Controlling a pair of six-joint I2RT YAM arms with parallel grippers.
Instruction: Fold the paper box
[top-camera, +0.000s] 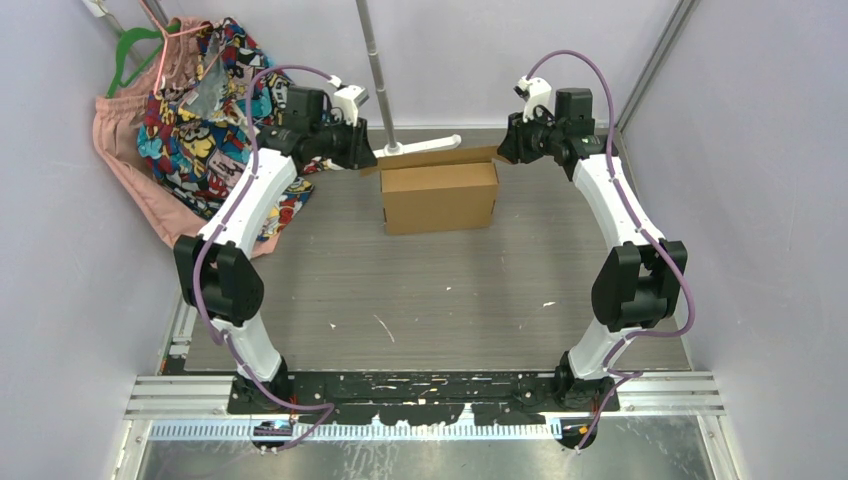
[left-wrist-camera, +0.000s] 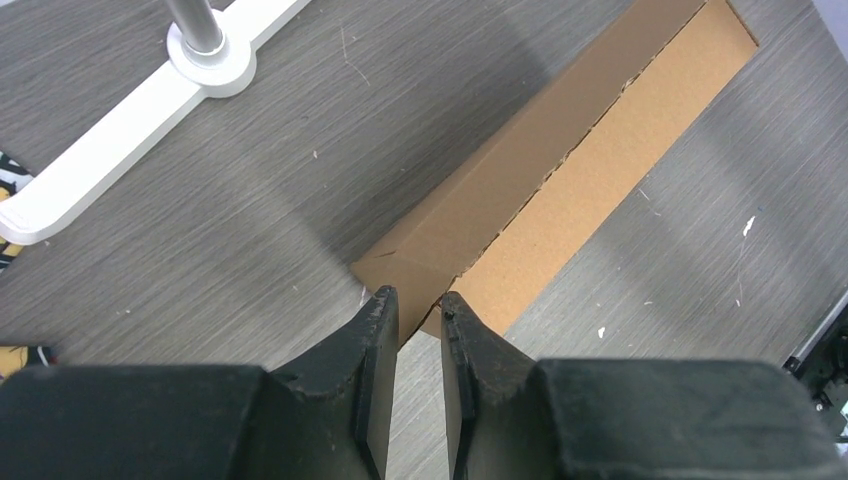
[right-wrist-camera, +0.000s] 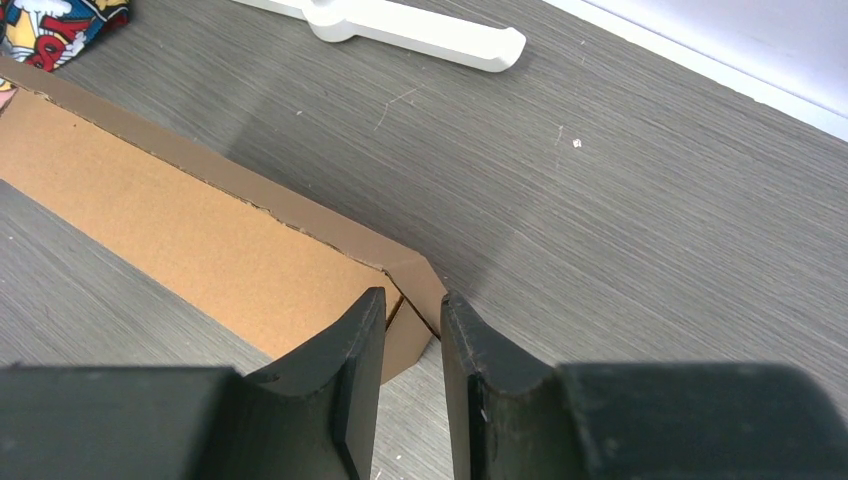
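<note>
Top external: box (top-camera: 440, 197) upper centre on desk (top-camera: 430, 300); left end effector (top-camera: 365, 155) and right end effector (top-camera: 505, 150) flank it, fingertips indistinct. Left wrist: fingers (left-wrist-camera: 375, 320) slightly parted, empty, at box corner. Right wrist: likewise released; box cut off left.

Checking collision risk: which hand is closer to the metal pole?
The left hand, at the paper box's rear corner beside the metal pole; the right hand is at the other corner.

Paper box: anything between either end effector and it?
Nothing visible. On the paper box, the left end effector is at the left rear corner, the right end effector at the right rear corner. The white stand base lies behind, off both paths.
</note>
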